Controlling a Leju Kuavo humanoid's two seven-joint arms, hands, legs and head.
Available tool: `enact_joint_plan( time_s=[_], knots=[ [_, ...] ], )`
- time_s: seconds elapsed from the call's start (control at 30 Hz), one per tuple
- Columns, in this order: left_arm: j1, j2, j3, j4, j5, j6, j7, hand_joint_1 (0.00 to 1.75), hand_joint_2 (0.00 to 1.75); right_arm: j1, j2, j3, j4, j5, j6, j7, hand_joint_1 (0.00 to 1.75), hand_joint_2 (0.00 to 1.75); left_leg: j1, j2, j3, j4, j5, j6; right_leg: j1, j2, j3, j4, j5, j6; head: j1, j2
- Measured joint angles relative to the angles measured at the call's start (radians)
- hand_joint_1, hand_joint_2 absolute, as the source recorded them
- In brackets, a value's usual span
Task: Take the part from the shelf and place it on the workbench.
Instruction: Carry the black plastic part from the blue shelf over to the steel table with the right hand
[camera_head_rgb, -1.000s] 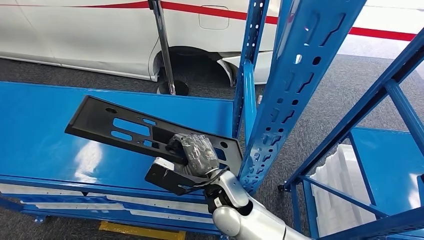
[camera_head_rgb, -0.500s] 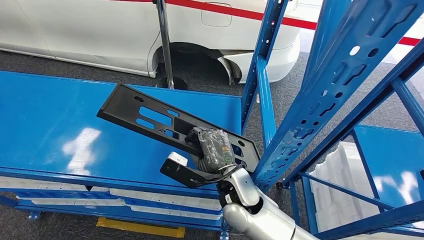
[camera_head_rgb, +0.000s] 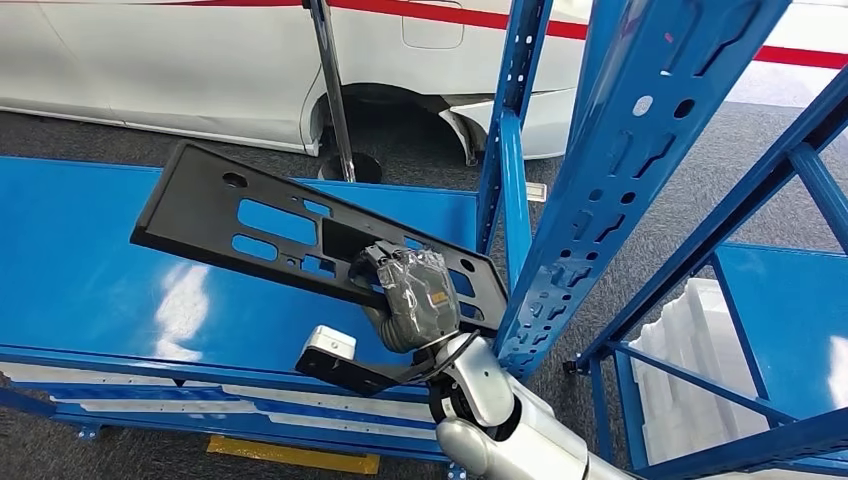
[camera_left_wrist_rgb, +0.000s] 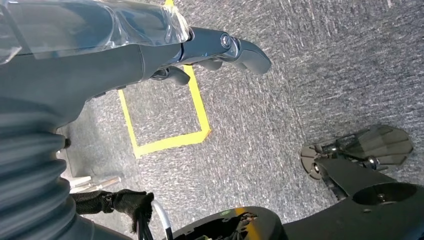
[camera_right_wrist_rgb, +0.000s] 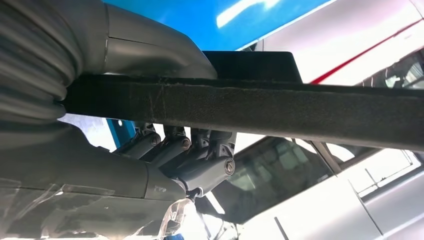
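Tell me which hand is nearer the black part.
Right. The right hand grips the black part at its near long edge, above the blue shelf. The left hand hangs over the grey carpet, apart from the part, holding nothing.

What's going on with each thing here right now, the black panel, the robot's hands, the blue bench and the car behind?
black panel: held up, tilted, above the bench, not set down.
right hand: grips the panel at its near long edge.
left hand: hangs over the grey floor, holds nothing; whether its fingers are curled is unclear.
blue workbench: nothing rests on its visible top.
white car: parked behind, fuel flap closed.
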Motion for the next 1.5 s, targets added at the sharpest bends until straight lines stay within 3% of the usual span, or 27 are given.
enact_joint_plan(
  time_s=[0.7,1.03,1.5],
  knots=[
    [-0.001,-0.003,0.000,0.000,-0.006,0.000,0.011,0.00,1.75,-0.009,-0.002,0.006,-0.016,0.069,0.026,0.008,1.75,1.75,-0.009,0.000,-0.001,0.000,0.001,-0.001,-0.008,0.000,0.000,0.000,0.002,-0.004,0.000,0.000],
    [0.001,0.000,0.000,0.000,-0.014,-0.016,-0.006,0.00,1.75,-0.118,0.033,0.054,-0.034,0.179,0.163,0.036,1.75,1.75,-0.009,0.000,-0.001,0.000,0.001,-0.001,-0.010,0.000,-0.001,0.001,0.002,-0.004,0.000,0.000],
    [0.002,0.013,0.001,0.000,-0.013,-0.015,-0.003,0.00,1.75,-0.177,0.053,0.101,-0.034,0.129,0.155,0.028,1.75,1.75,-0.009,0.000,-0.001,0.000,0.001,-0.001,-0.010,0.000,-0.002,0.002,0.002,-0.004,0.000,0.000]
  ],
)
